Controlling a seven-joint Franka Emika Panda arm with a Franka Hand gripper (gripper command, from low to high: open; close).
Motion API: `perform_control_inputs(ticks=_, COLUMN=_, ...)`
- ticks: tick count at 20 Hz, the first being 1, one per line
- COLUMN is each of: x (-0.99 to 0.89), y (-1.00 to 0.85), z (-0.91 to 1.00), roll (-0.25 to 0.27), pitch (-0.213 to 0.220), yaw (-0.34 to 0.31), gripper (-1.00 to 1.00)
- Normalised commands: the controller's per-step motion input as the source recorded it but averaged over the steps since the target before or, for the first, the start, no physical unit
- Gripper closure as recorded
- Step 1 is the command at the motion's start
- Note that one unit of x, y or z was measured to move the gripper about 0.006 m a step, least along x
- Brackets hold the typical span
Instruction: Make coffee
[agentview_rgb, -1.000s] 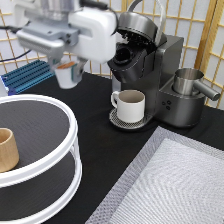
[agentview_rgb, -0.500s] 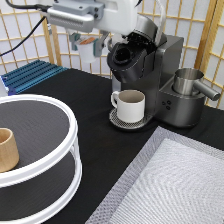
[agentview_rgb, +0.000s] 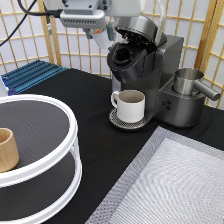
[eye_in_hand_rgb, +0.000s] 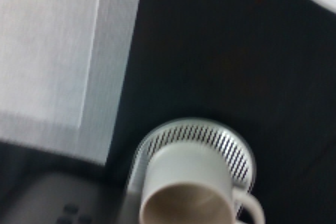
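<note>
My gripper (agentview_rgb: 99, 33) is near the exterior view's top, just left of the coffee machine's (agentview_rgb: 150, 65) open brew chamber (agentview_rgb: 122, 54), whose lid is raised. It is shut on the small white coffee pod (agentview_rgb: 103, 39), which hangs between the fingers, partly hidden by them. A white handled mug (agentview_rgb: 131, 105) stands on the machine's round drip tray (agentview_rgb: 117, 121), empty as far as I can see. The wrist view looks down on the same mug (eye_in_hand_rgb: 187, 185) and the drip tray grate (eye_in_hand_rgb: 229, 145).
A white two-tier turntable (agentview_rgb: 50, 100) at the exterior view's left carries a tan wooden cup (agentview_rgb: 7, 149). A metal pitcher (agentview_rgb: 189, 81) sits beside the machine. A grey mat (agentview_rgb: 170, 185) lies at the bottom right, a blue rack (agentview_rgb: 30, 75) at the back left.
My gripper has carried the pod up and to the exterior view's right, from above the blue rack to beside the machine's open chamber. Nothing else has moved.
</note>
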Motion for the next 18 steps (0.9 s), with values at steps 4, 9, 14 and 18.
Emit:
perform_control_inputs(ticks=4, x=-0.08, y=0.25, z=0.0, roll=0.2, pitch=-0.084, yaw=0.0, gripper=1.0)
perform_control_inputs(ticks=9, x=0.01, y=0.42, z=0.01, roll=0.153, pitch=-0.043, yaw=-0.013, gripper=1.0)
perform_control_inputs(ticks=14, x=-0.04, y=0.35, z=-0.04, roll=0.142, pitch=0.0, yaw=-0.058, gripper=1.0)
perform_control_inputs(ticks=18, x=-0.16, y=0.29, z=-0.11, roll=0.138, pitch=0.0, yaw=-0.099, gripper=1.0)
